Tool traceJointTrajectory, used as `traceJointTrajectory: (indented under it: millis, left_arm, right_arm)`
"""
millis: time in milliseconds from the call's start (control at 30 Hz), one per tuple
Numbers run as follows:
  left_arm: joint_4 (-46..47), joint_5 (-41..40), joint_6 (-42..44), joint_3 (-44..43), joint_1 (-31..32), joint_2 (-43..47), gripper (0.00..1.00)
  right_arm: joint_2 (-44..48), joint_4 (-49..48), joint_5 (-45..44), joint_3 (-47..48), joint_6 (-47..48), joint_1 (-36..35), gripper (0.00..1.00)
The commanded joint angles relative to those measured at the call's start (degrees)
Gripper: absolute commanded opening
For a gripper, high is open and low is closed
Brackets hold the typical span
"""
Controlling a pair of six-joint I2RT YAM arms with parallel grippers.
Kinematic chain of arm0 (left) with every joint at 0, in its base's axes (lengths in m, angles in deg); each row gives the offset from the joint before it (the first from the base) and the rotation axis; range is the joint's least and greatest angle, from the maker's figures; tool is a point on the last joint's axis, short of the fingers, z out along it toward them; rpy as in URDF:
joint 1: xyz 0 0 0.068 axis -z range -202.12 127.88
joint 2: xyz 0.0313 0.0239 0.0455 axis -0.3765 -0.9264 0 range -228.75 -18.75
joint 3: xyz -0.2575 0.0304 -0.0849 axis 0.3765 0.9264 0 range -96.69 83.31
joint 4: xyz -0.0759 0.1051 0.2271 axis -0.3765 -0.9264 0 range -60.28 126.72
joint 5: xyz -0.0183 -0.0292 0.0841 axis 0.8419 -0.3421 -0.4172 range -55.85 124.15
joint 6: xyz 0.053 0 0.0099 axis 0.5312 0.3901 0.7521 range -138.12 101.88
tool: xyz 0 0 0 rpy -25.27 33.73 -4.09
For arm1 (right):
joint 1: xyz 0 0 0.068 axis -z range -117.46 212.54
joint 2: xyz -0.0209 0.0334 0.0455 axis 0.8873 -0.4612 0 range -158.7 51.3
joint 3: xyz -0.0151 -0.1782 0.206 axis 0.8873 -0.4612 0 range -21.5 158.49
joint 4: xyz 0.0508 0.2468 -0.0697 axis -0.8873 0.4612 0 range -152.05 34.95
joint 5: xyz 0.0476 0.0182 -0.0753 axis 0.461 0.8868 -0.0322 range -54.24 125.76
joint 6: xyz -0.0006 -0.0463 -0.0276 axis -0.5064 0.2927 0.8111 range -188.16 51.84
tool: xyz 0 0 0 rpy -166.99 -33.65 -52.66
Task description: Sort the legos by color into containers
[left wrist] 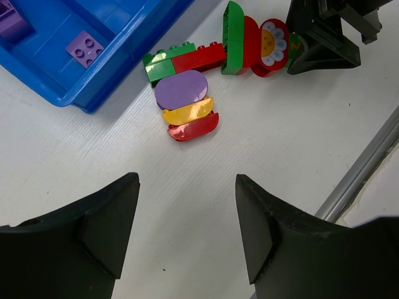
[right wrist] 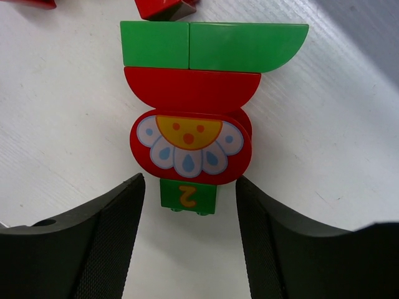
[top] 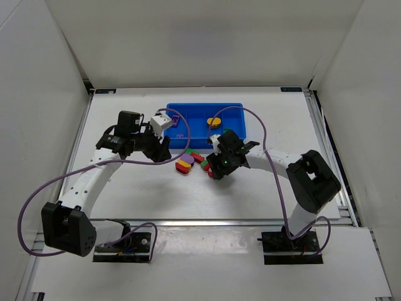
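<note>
White table point(top: 144, 188): left gripper point(left wrist: 187, 180) and right gripper point(right wrist: 190, 184) are spread; the flower piece point(right wrist: 189, 146) may be dragged by the abutting green block point(right wrist: 188, 196).

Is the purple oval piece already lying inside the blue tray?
No, the purple oval piece lies outside the blue tray, just past its rim, touching a yellow piece.

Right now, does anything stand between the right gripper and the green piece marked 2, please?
Nothing visible does: the green piece marked 2 lies between the open fingers of the right gripper, the red flower oval just beyond.
</note>
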Motion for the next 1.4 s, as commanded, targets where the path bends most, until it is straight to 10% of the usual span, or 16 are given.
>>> traceJointTrajectory:
  millis: [0, 567, 1367]
  left_arm:
    - [0.47, 0.83, 0.01, -0.31, -0.24, 0.69, 0.73]
    - [0.99, 7.68, -2.36, -1.19, -1.03, 0.07, 0.77]
    - [0.47, 44.51, -26.26, -15.43, -2.17, -24.88, 0.82]
  right_arm:
    - [-0.42, -1.76, 0.58, 2.03, 1.0, 0.46, 0.63]
    - [3.0, -2.74, -1.35, -1.39, 6.1, 0.63, 0.11]
    - [23.4, -5.8, -6.46, -5.53, 18.49, -8.33, 0.0]
